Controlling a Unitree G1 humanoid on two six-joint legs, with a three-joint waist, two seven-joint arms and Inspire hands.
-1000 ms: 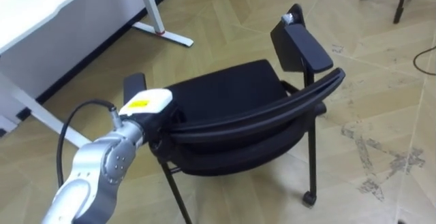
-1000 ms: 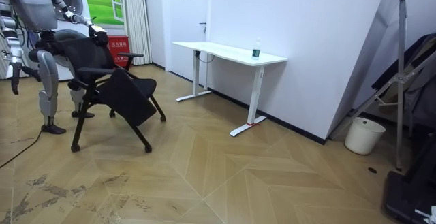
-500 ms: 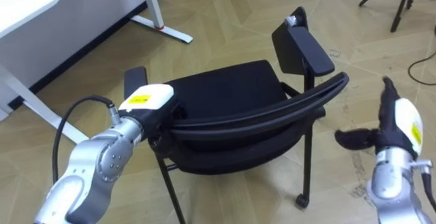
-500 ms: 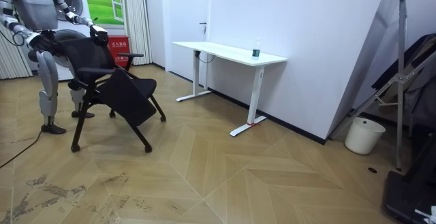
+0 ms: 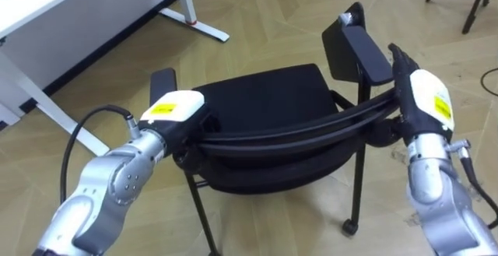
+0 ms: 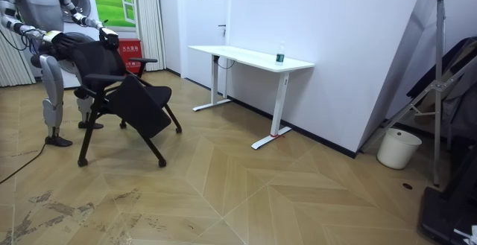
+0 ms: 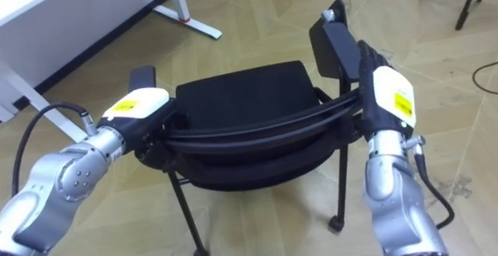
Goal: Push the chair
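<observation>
**Chair point(image 5: 264, 100) push – left hand is on, right hand has yet to grip, the shove itself is all to come**

Going left to right from the head cameras: a white desk point(image 5: 47, 3) runs along the top left edge of the floor point(image 5: 257, 22). Next is the left hand point(image 5: 175, 110), sitting on the left end of the curved backrest point(image 5: 288, 135). It's touching for sure, and it's clamped round the bar, though it's all black on black.

In the middle, the black seat point(image 7: 237, 89) faces away from the robot, so the robot is right behind the chair.

On the right, the right hand point(image 5: 424, 100) is against the right end of the backrest, just beside the armrest point(image 5: 366, 46). Its fingers point(image 5: 398, 60) are stretched out straight, so I'd call that one unclenched and pressing, not grabbing yet.

In the room view the chair stands near the left edge of the floor, well apart from the desk, with the robot behind it.

Progress, my read: the left hand has its grip, and the right hand's grip and the actual pushing are what's left. I can't say from this where it's meant to end up; towards the desk would be my guess.

Hard to see:
- The right thumb is lost somewhere under the bar.
- The front legs are hidden beneath the seat.
- One wheel point(image 5: 352, 227) shows at lower right.
- Both forearms are cut off by the bottom edge.
</observation>
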